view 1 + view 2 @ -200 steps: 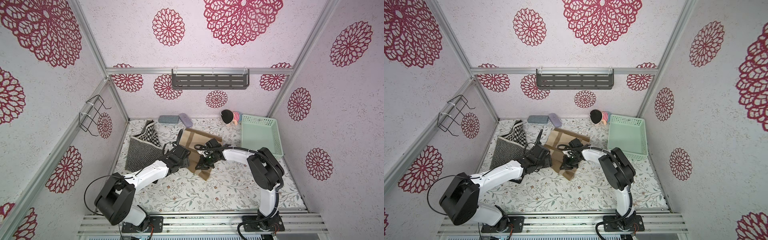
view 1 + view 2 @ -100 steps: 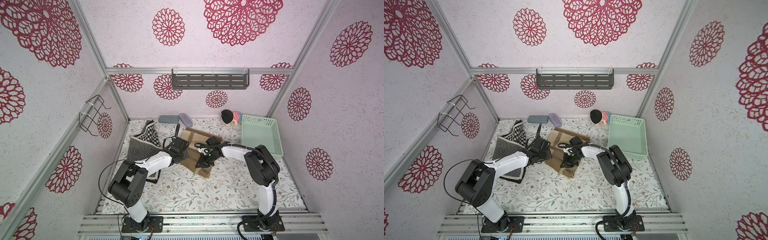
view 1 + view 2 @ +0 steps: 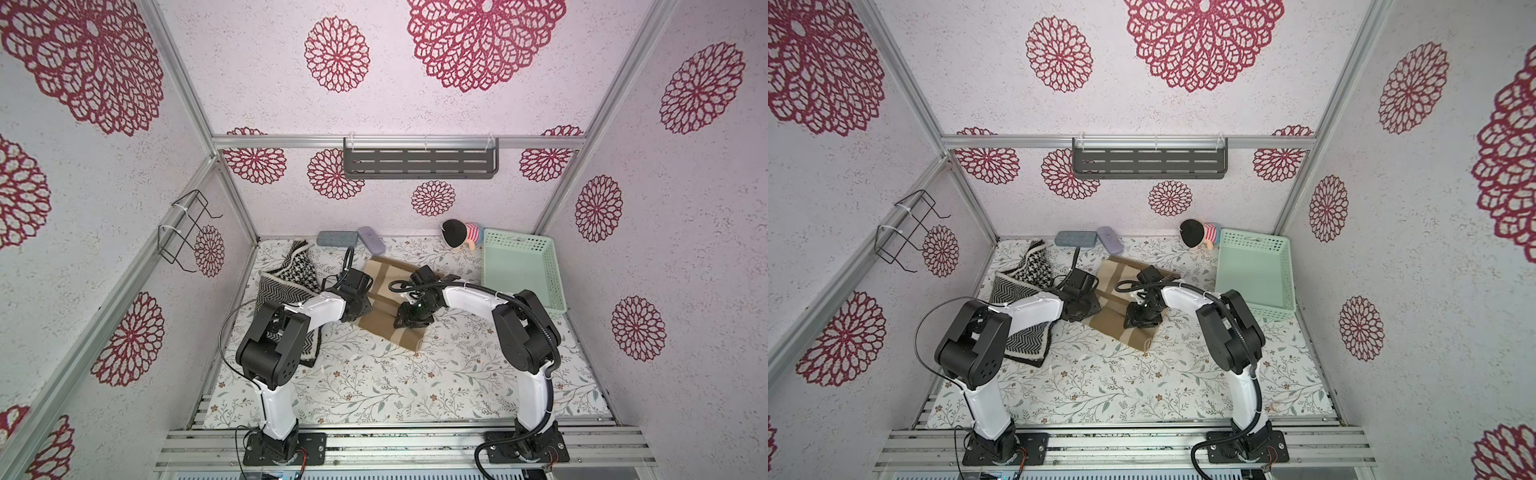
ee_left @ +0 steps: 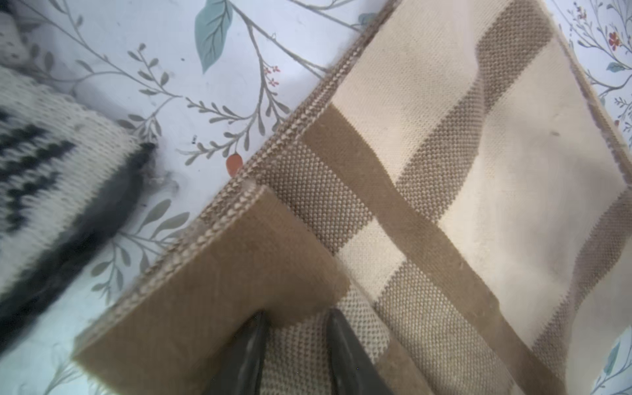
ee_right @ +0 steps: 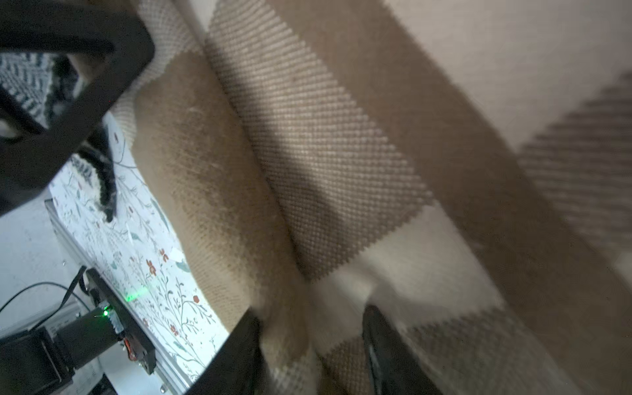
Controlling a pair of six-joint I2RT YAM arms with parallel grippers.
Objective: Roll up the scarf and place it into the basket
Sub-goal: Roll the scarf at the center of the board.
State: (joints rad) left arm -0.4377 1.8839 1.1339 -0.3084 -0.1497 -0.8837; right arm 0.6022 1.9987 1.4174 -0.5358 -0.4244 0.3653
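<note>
1. On the left wall, black wire rack (image 3: 185, 232), tied to the frame rail; below it, along the left edge of the floral counter (image 3: 374, 386), black-and-white knitted cloth (image 3: 286, 274), partly hidden under the left arm (image 3: 320, 305).
2. At the back edge, side by side, grey-blue case (image 3: 336, 239) and lilac case (image 3: 371, 245); higher up, on the back wall, dark grey slotted shelf (image 3: 419, 164).
3. Just right of the knitted cloth, left jaws low on the left border of the scarf (image 3: 380, 328); from the left wrist, narrowly spread, dark fingers (image 4: 249, 349) at the rim of a plain brown flap (image 4: 222, 273) folded over the checked layer; that layer visible in the gap.
4. Mid-counter, between the two arms in both top views, tan-and-cream checked scarf (image 3: 1111, 320) lying slantwise and mostly flat; far end toward the back wall, near end toward the front; not rolled up, not in the basket.
5. Right of centre, right jaws on the scarf's right side, at the end of the right arm (image 3: 469, 297); from the right wrist, spread wide, fingers (image 5: 239, 352) either side of a raised ridge of mostly tan-brown cloth; nothing clamped.
6. Near the right rear corner, plush doll (image 3: 459, 239) with black hair and striped top; just beside it, pale mint-green basket (image 3: 515, 248), upright along the right wall, apart from the scarf, bare counter between.
</note>
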